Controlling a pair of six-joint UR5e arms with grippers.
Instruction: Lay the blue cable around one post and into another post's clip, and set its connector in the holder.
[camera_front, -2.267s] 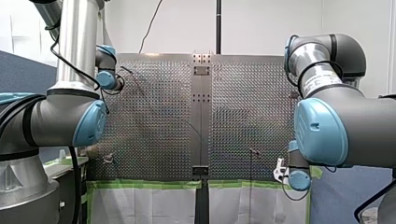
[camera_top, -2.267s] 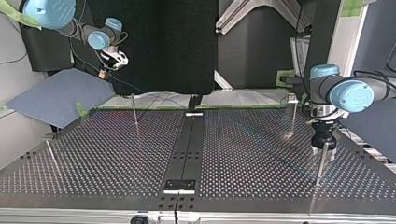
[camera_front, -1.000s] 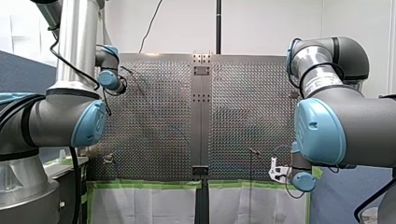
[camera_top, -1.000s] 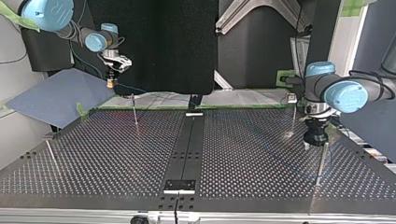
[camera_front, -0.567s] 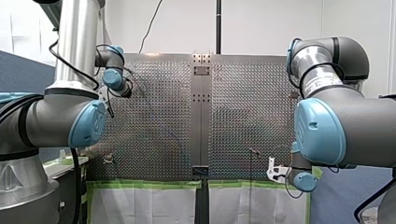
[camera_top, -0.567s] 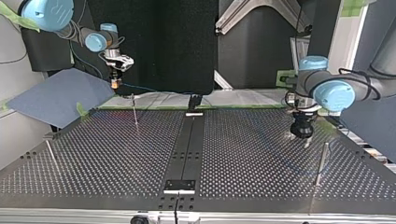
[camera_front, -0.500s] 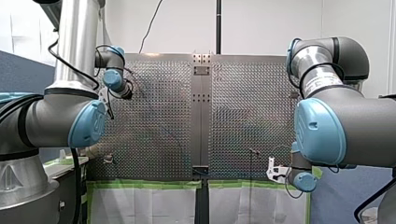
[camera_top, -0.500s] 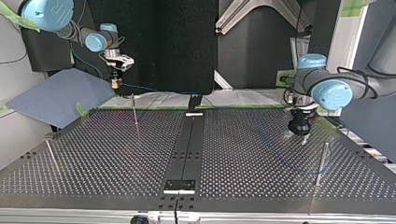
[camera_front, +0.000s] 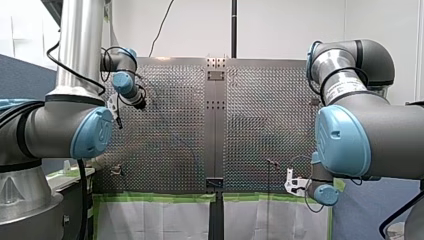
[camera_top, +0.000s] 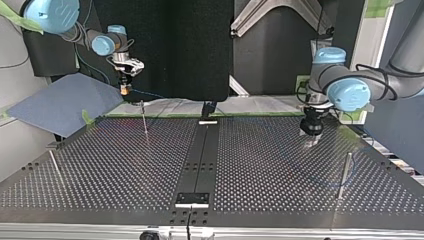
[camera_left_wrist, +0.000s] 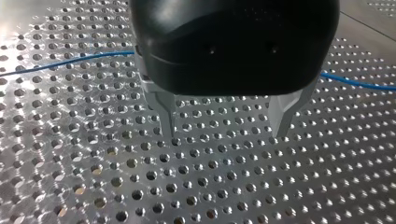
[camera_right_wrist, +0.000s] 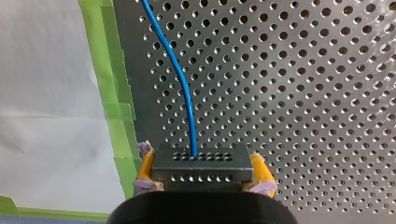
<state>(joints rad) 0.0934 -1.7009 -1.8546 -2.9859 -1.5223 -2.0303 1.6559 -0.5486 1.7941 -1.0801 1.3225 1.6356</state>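
Routing the blue cable (camera_right_wrist: 180, 79), trailing from the connector (camera_right_wrist: 201, 161) clamped in my right gripper (camera_right_wrist: 201, 173), round the post (camera_top: 144, 122) at 5 o'clock of it in the top view should want a slow, slack sweep; my left gripper (camera_left_wrist: 225, 128), fingers (camera_left_wrist: 164, 108) apart, hangs at that view's 3 o'clock.

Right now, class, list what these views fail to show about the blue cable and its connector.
Left wrist view: the thin blue cable runs behind my left gripper, its middle hidden.
Right wrist view: the picture's edge cuts the cable beyond the black perforated connector block.
Front view: cable too thin to trace over the perforated metal table.
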